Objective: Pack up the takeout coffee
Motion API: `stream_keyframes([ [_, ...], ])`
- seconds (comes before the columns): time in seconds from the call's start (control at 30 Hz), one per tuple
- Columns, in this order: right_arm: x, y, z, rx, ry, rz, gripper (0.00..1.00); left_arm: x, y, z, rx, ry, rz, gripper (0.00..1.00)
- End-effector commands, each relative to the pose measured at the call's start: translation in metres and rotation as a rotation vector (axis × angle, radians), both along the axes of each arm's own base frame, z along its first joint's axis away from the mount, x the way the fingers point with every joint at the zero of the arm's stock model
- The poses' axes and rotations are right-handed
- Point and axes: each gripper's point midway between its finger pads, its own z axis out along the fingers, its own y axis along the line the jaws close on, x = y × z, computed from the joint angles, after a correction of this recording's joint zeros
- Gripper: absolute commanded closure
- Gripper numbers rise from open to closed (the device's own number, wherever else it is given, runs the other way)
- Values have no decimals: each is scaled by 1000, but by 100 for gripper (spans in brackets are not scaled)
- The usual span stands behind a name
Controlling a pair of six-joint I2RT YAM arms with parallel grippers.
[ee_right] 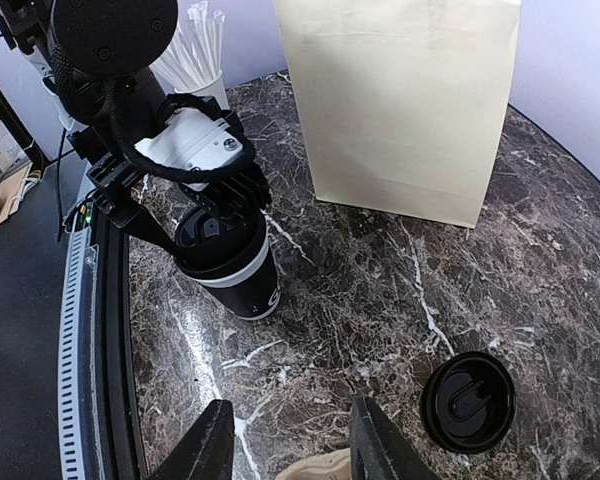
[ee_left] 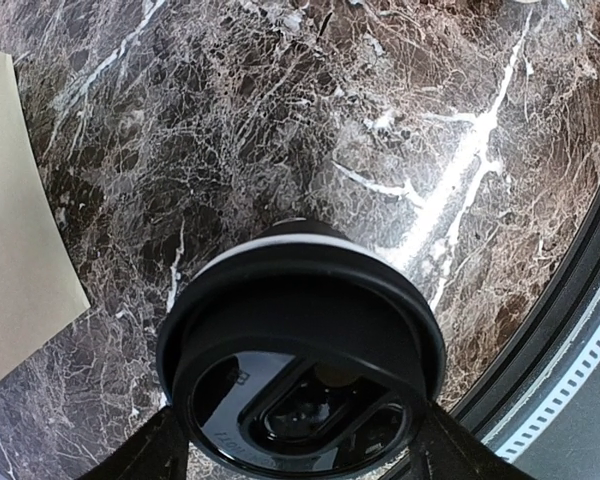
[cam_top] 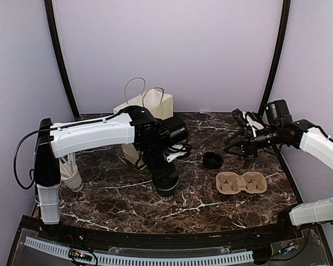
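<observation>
Since the cup (ee_right: 245, 285) must travel upright, the left gripper (cam_top: 167, 188) clasps it by the lid (ee_left: 300, 380); a loose lid (cam_top: 212, 160) lies at its two o'clock, the tray (cam_top: 241, 183) at three; the right gripper (ee_right: 290, 440) hovers open at the tray's eleven o'clock.

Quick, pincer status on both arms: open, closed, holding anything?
Left pincer: closed on the lidded coffee cup, gripping around its black lid.
Right pincer: open, nothing between its fingers.

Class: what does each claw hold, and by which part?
Left claw grips the cup by its lid rim; right claw holds nothing.
</observation>
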Motion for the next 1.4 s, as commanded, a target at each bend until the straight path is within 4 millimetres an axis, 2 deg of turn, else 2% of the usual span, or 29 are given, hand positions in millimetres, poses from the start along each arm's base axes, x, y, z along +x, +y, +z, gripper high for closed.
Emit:
stream_keyframes([
  [0.0,0,-1,4,11,-31,-4,59,0,-5,5,-6,-11,-24,22],
  [0.13,0,-1,4,12,-27,-3,59,3,-7,7,-11,-27,-26,19],
  [0.47,-1,0,3,19,-18,5,58,11,-12,28,-55,-91,-28,11],
  [0.53,-1,0,3,19,-16,4,58,12,-12,30,-60,-98,-28,3],
  [0.63,-1,1,3,25,-4,7,58,12,-9,36,-64,-111,-18,1],
  [0.77,7,3,2,49,35,-31,57,22,5,59,-74,-204,50,1],
  [0.83,21,5,-2,52,78,-107,54,36,26,82,-102,-339,141,1],
  [0.87,26,6,-6,47,107,-133,54,41,21,92,-169,-378,170,1],
  [0.9,29,10,-9,38,132,-147,54,37,32,94,-207,-387,207,1],
  [0.93,32,15,-13,28,161,-157,54,39,21,103,-306,-400,234,1],
  [0.97,31,22,-18,13,193,-153,55,30,30,98,-351,-365,274,1],
  [1.0,29,30,-21,-6,218,-138,55,32,24,106,-434,-371,307,2],
  [1.03,25,39,-25,-28,243,-119,56,27,34,98,-465,-345,378,3],
  [1.07,21,48,-28,-50,264,-95,57,27,33,99,-515,-342,414,6],
  [1.1,18,57,-30,-62,287,-74,58,21,41,91,-540,-309,477,7],
  [1.13,14,65,-32,-68,319,-56,59,22,39,91,-591,-299,503,10],
  [1.17,10,72,-34,-67,357,-34,59,15,45,78,-608,-253,550,11],
  [1.2,6,80,-36,-64,397,-13,59,14,41,79,-672,-224,595,14],
  [1.23,4,85,-39,-61,437,3,59,7,44,68,-680,-187,604,15],
  [1.27,-1,92,-43,-67,474,25,59,7,40,70,-734,-158,641,16],
  [1.3,-5,96,-47,-71,506,43,59,2,43,59,-733,-128,655,17],
  [1.37,-10,105,-54,-79,563,69,58,0,40,54,-782,-89,695,18],
])
